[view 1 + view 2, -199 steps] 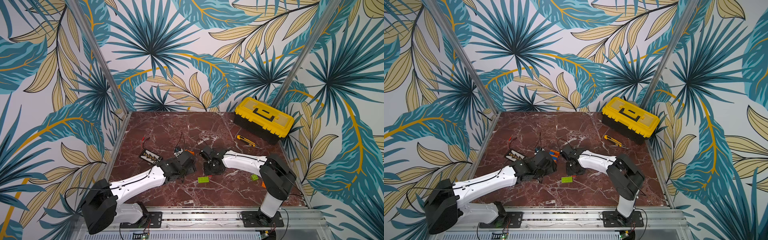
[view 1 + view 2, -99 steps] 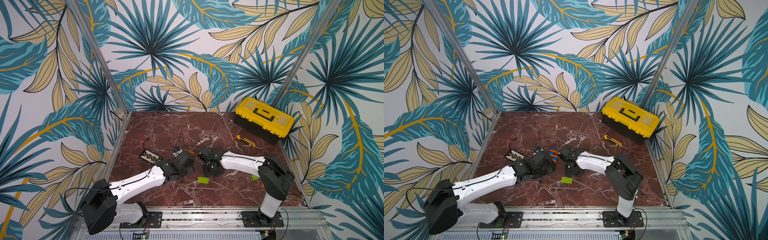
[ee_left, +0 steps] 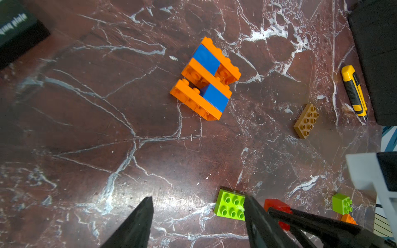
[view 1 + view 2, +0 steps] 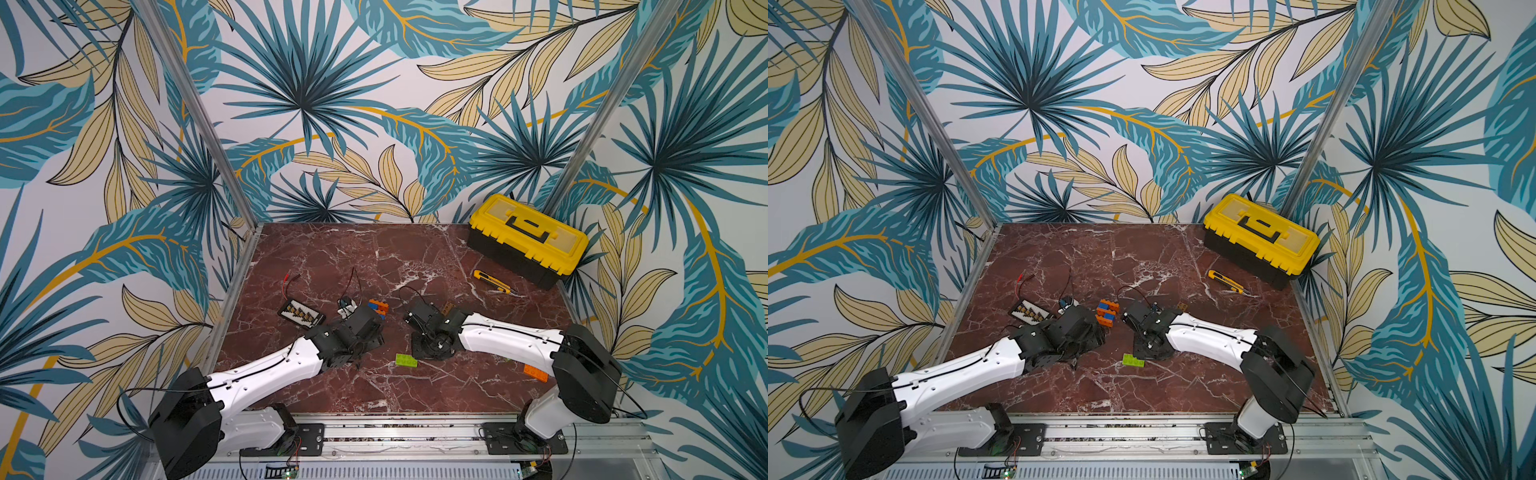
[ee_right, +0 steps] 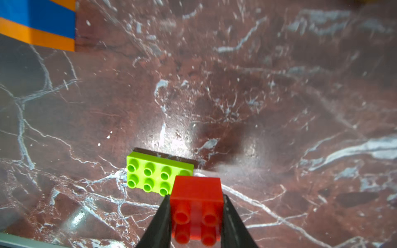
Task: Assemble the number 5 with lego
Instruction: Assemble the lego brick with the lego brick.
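**Red square gripped, placement pending**

Far left on the counter [image 4: 332, 257] sits a black board [image 4: 301, 312] with yellow parts, not my concern. Next along, the left fingers [image 3: 137, 225] stand about half open over bare marble and grip nothing. One tip overlaps the edge of the lime-green brick [image 3: 231, 206] in the left wrist view; I cannot tell if it touches. Just beyond them lies the orange-and-blue build [image 4: 1108, 312]: three orange oblongs with two blue squares stepped between, flat on the counter, roughly reading as a 5.

Centre: the lime-green brick lies loose, studs up, between the two arms in both top views. Beside it the right fingers [image 5: 159, 221] are clamped on the red square brick [image 5: 196, 193], its studs towards the wrist camera. I cannot tell whether it is clear of the counter.

My read: the red brick is picked but not yet placed. The next move calls for carrying it to the lime-green brick, squaring studs to sockets, and pressing while the left fingers brace. The lime-green brick looks light enough to skid.

Further right are a tan brick [image 3: 306, 121], a small lime square [image 3: 342, 203], an orange oblong [image 4: 535, 371] and a utility knife [image 4: 492, 281]. In the back right corner is a yellow-and-black toolbox [image 4: 528, 241], lid shut, contents hidden.
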